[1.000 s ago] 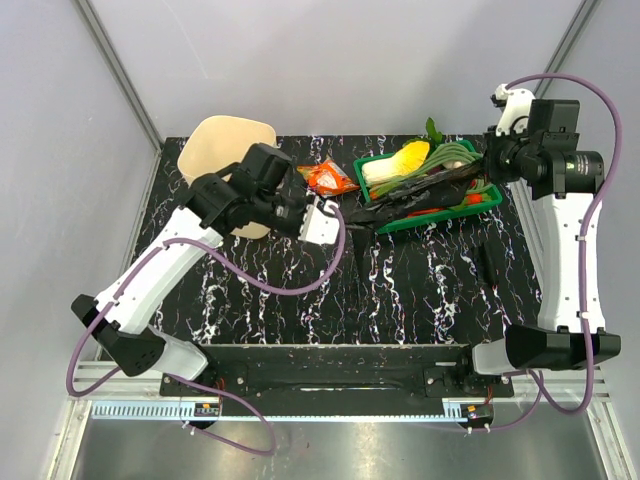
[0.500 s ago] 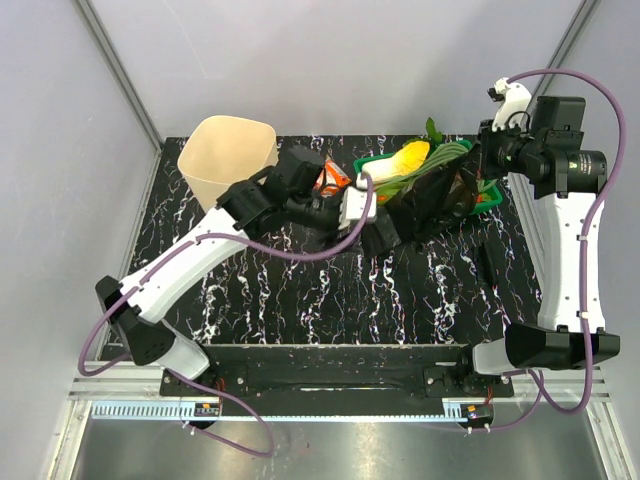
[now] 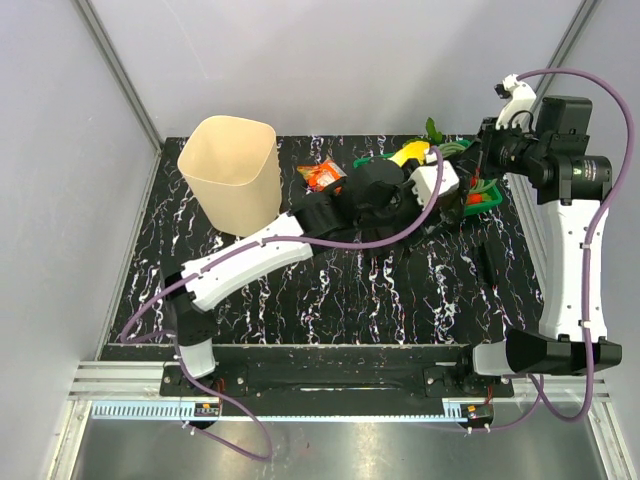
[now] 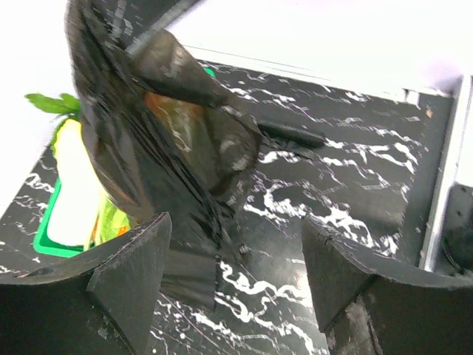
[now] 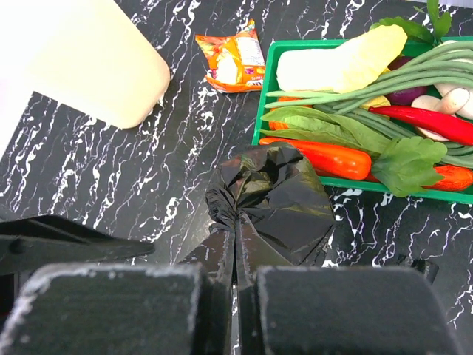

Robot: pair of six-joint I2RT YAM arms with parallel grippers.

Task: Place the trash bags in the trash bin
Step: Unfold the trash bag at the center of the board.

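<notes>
1. Two trash bags counted. One loose black sheet (image 5: 270,192) hangs pinched in the clamped right gripper (image 5: 236,270), just beside the single green tray (image 5: 260,111). One folded bundle (image 3: 484,262) lies on the table.
2. The left gripper (image 4: 235,225) stands wide and empty, with the sheet just ahead of it.
3. One trash bin (image 3: 235,185), upright, well apart from both bags.
4. One orange wrapper (image 5: 235,63).

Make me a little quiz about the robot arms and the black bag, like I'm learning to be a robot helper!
1. Pick one: the right gripper is A) wide open, B) shut on the trash bag, C) shut on nothing.
2. True or false: the left gripper is open.
3. What lies between the trash bin and the green tray?
Key: 1 B. 2 true. 3 the orange snack wrapper.
</notes>
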